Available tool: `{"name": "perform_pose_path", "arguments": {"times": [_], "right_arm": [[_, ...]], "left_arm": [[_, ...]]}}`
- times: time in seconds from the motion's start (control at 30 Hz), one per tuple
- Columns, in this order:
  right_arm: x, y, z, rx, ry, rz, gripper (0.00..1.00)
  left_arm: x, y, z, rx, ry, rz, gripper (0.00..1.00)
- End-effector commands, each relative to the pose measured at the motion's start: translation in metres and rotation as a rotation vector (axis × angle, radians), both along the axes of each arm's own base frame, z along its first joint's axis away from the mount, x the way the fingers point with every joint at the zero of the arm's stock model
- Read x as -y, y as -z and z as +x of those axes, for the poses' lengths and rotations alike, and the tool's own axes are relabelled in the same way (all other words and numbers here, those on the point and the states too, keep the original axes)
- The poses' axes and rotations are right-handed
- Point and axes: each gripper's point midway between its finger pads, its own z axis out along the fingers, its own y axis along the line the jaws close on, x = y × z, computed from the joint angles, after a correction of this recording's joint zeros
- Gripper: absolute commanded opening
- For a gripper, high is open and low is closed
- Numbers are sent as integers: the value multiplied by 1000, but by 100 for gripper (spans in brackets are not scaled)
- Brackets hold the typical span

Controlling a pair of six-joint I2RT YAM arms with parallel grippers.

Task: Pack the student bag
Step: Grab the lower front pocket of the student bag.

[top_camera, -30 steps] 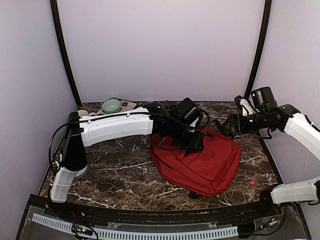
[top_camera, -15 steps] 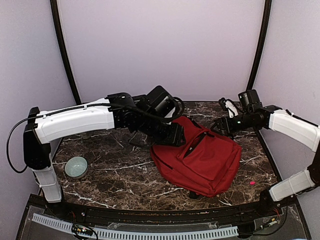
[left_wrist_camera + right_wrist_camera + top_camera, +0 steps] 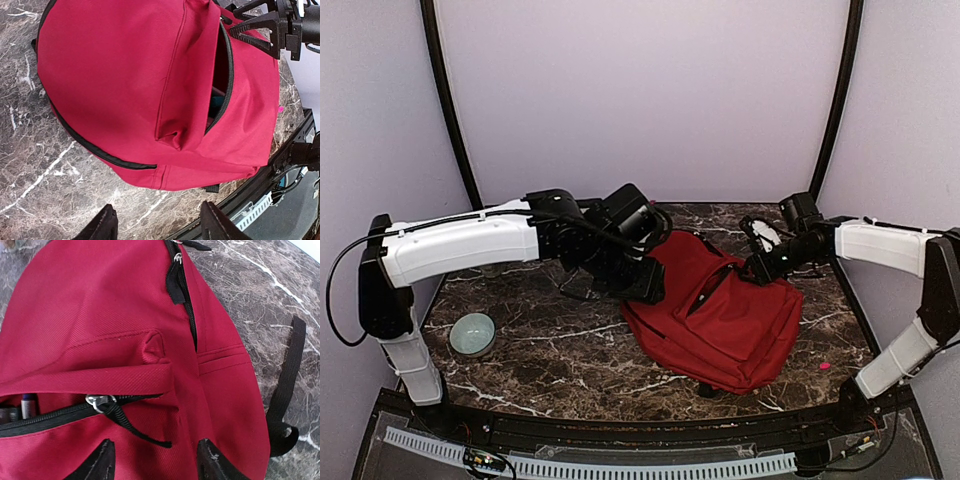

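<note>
The red student bag [image 3: 725, 310] lies flat on the marble table, right of centre. Its front pocket zip [image 3: 227, 75] is open and small items show inside the pocket. My left gripper [image 3: 645, 285] is open and empty, hovering at the bag's left edge; in the left wrist view its fingers [image 3: 102, 227] frame bare table beyond the bag [image 3: 140, 75]. My right gripper [image 3: 752, 270] is open and empty, just above the bag's upper right part. In the right wrist view the pocket's black zip pull [image 3: 122, 420] lies between its fingertips [image 3: 97, 462], on the bag [image 3: 100, 315].
A pale green bowl [image 3: 472, 333] sits on the table [image 3: 550, 340] at the left front. A small pink scrap [image 3: 824, 366] lies at the right front. A black bag strap [image 3: 287, 390] trails onto the marble. Purple walls close in behind and at the sides.
My left arm has pulled back from over the bag to its left edge. My right gripper has moved left and down onto the bag's upper right. The bowl now sits at the left front.
</note>
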Motion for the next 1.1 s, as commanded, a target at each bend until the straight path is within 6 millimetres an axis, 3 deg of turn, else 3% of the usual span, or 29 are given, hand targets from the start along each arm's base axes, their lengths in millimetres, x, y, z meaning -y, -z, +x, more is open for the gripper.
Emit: {"name": "perform_pose_path", "arguments": {"times": [0.0, 0.27, 0.43, 0.53, 0.6, 0.73, 0.87, 1.07], "right_arm": [[-4, 7, 9, 32, -21, -17, 52], [-18, 15, 5, 48, -82, -25, 50], [-20, 19, 9, 72, -91, -32, 42], [-20, 18, 13, 88, -93, -37, 33], [-22, 18, 13, 87, -104, -38, 21], [-24, 17, 11, 81, -111, -33, 8], [-25, 11, 4, 87, -118, -28, 0], [-25, -6, -3, 94, -105, -56, 0]], "left_arm": [[-22, -14, 0, 18, -7, 18, 59], [-32, -8, 12, 6, -32, 25, 59], [-38, -4, 15, -5, -41, 19, 59], [-41, 0, 17, -13, -51, 14, 59], [-42, 2, 18, -18, -56, 4, 59], [-40, 8, 18, -24, -61, -6, 52], [-43, 21, 16, -36, -62, 5, 51], [-49, 54, 6, -80, -46, 29, 46]]}}
